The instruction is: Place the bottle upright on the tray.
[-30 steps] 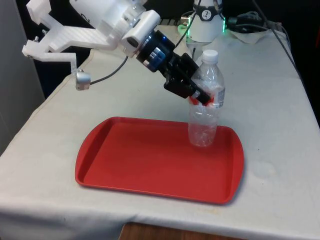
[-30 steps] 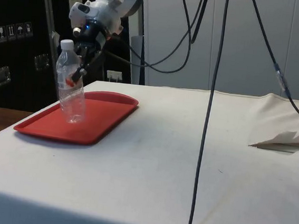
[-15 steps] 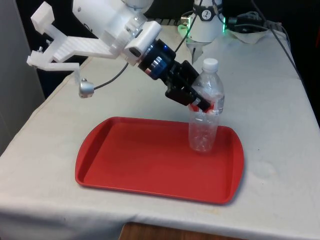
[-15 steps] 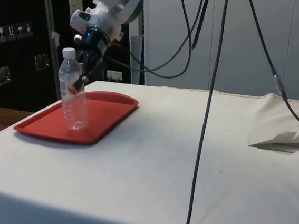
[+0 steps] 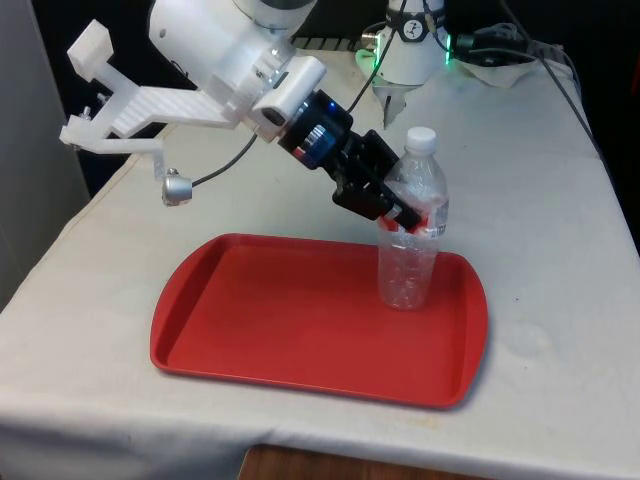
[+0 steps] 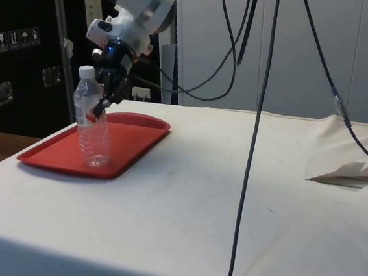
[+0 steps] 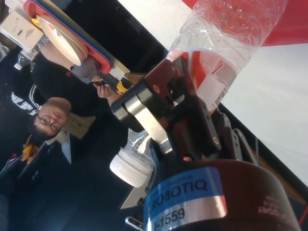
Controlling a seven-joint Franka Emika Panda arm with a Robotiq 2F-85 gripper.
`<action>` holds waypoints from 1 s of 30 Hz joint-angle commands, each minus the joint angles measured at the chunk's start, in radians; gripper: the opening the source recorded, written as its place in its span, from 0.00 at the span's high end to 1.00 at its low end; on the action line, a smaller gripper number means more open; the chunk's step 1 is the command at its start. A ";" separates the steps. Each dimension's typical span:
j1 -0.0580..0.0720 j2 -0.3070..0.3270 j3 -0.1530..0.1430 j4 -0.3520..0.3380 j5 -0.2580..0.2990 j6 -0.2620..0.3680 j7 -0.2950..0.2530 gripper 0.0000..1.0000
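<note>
Bottle (image 5: 411, 240) stood near upright with its base on the red tray (image 5: 280, 320), right of centre in the front view, on the desk (image 5: 560, 300). The claw (image 5: 405, 208) clamped its red label band. The placing step looked nearly finished; next, release gently and retreat without tipping it.

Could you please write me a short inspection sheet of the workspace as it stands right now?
Surface: table under a white cloth.
Job's things: clear bottle with white cap and red label, slightly tilted, base on the red tray, near the tray's end on the front view's right.
Clutter: folded cloth at the side view's right.
Grippers: gripper shut on the bottle at its label.
Cables: black cables hang in front of the side camera.
Surroundings: dark cabinets; a person in the wrist view.
</note>
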 commanded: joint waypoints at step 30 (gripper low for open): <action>-0.001 0.000 0.000 -0.001 0.001 -0.013 0.000 0.66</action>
